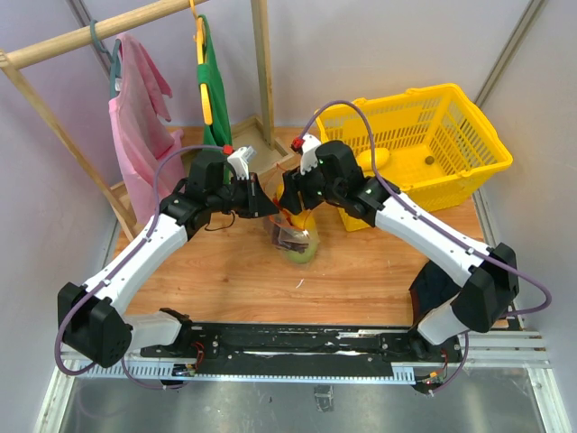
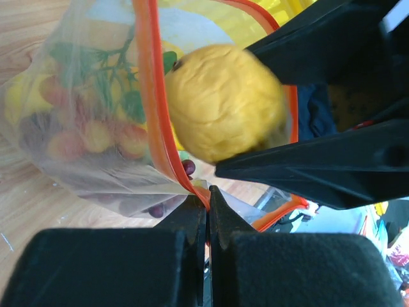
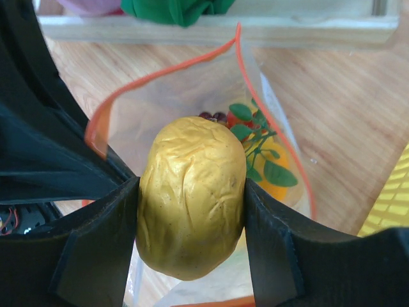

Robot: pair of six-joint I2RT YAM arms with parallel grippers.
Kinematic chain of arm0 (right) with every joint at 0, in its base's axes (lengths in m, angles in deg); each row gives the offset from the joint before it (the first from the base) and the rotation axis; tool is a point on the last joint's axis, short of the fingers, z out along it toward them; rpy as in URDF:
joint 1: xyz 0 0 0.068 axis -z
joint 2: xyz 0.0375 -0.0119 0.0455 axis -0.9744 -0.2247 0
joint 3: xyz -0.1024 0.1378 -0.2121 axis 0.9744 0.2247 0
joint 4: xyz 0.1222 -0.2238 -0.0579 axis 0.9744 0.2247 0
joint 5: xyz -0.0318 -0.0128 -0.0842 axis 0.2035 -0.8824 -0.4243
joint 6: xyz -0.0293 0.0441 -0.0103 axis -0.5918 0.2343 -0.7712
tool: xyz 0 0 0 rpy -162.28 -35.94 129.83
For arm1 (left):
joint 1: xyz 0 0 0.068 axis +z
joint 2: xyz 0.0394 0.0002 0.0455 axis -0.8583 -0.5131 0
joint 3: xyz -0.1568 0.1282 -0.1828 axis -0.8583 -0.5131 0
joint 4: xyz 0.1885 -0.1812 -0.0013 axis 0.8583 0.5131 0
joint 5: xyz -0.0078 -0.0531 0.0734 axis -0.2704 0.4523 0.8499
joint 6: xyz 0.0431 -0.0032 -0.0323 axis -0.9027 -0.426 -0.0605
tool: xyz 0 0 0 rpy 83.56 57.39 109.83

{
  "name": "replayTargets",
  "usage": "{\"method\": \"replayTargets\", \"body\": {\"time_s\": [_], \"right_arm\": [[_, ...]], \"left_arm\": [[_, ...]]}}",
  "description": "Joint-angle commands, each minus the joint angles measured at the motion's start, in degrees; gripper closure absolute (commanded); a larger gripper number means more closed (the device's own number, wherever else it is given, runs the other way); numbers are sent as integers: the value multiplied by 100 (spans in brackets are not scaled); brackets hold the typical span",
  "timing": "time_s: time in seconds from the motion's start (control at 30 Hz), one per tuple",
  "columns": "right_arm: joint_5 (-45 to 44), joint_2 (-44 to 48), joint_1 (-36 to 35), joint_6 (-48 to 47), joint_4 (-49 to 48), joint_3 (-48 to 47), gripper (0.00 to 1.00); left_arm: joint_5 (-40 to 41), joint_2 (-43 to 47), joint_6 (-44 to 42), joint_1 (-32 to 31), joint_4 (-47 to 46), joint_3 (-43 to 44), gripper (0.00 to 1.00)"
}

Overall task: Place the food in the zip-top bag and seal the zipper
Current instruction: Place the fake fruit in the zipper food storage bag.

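Note:
The clear zip-top bag (image 1: 297, 236) hangs open at the table's middle, its red-orange zipper strip (image 2: 150, 96) ringing the mouth. My left gripper (image 2: 208, 192) is shut on the zipper edge of the bag and holds it up. My right gripper (image 3: 192, 211) is shut on a wrinkled yellow food piece (image 3: 192, 204), right over the open mouth (image 3: 172, 102). Inside the bag lie yellow and orange pieces with green leaves (image 3: 262, 160) and dark red berries (image 2: 187, 167). A pale-green round piece (image 1: 302, 253) sits at the bag's bottom.
A yellow plastic basket (image 1: 424, 149) stands at the back right with a yellow piece (image 1: 379, 159) in it. A wooden rack (image 1: 261, 72) with pink (image 1: 140, 117) and green cloths (image 1: 209, 81) stands at the back left, its base (image 3: 211, 29) just behind the bag.

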Motion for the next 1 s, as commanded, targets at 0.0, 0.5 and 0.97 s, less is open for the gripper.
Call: {"method": "replayTargets", "body": {"time_s": [0.0,0.5,0.97], "right_arm": [[152,-164,-87,-36,709,-179,78],[629,-401,-82,-580,2145,-778,39],[105,-300,-57,-997,2557,-1377,22]], "left_arm": [[-253,60,-68,-17,-306,-9,100],[-339,179,-194,-2,-323,-173,100],[-452,243,-165,50,-395,-293,100]]}}
